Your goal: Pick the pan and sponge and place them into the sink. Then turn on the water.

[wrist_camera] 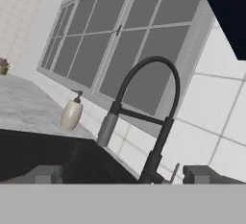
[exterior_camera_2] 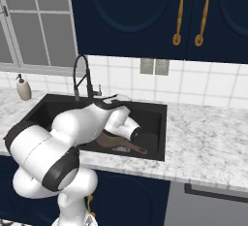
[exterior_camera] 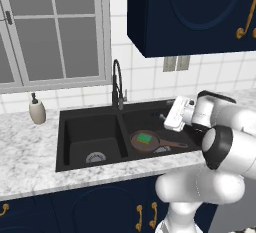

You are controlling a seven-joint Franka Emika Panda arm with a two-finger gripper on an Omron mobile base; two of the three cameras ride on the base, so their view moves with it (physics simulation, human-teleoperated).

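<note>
Gripper (wrist_camera: 123, 174) released, jaws spread, empty, aimed at the faucet (wrist_camera: 144, 117), lever at 5 o'clock of the neck. Pan (exterior_camera: 146, 140) lies in the right basin of the sink (exterior_camera: 90, 122), sponge (exterior_camera: 145, 138) on it. No water visible. Judged left: turning on the tap.

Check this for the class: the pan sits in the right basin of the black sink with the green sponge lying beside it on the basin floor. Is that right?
One detail is wrong. The sponge lies inside the pan, not beside it. The pan does sit in the right basin of the sink; the left base view shows this.
</note>
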